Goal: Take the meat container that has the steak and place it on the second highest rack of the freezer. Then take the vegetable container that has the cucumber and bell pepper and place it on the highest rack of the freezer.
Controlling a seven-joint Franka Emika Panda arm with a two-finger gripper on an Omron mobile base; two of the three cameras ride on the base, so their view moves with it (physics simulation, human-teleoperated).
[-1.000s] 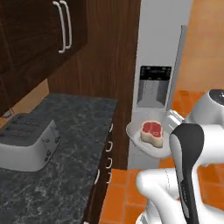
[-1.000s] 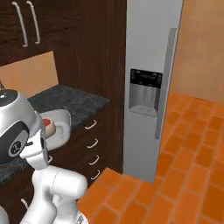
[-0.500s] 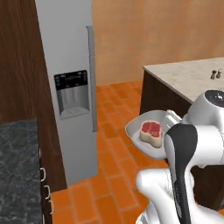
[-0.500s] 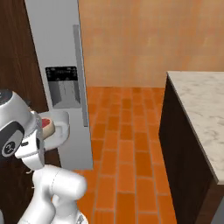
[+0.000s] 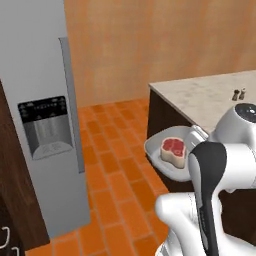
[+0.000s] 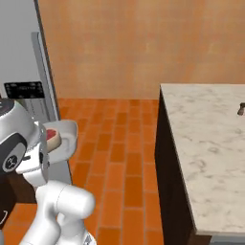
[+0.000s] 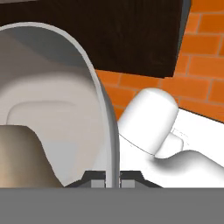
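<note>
Above orange brick floor [image 5: 115, 170], beside grey freezer [image 5: 35, 100]; meat container [image 5: 167, 162] with steak [image 5: 172, 149], rim pinched in jaws

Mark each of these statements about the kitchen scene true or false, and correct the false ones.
1. The meat container holds a steak. True.
2. The freezer door stands open. False: it is closed.
3. The gripper is shut on the meat container's rim. True.
4. The meat container rests on the marble counter. False: it is held up in the air over the orange floor.
5. Two small shakers stand on the counter. True.
</note>
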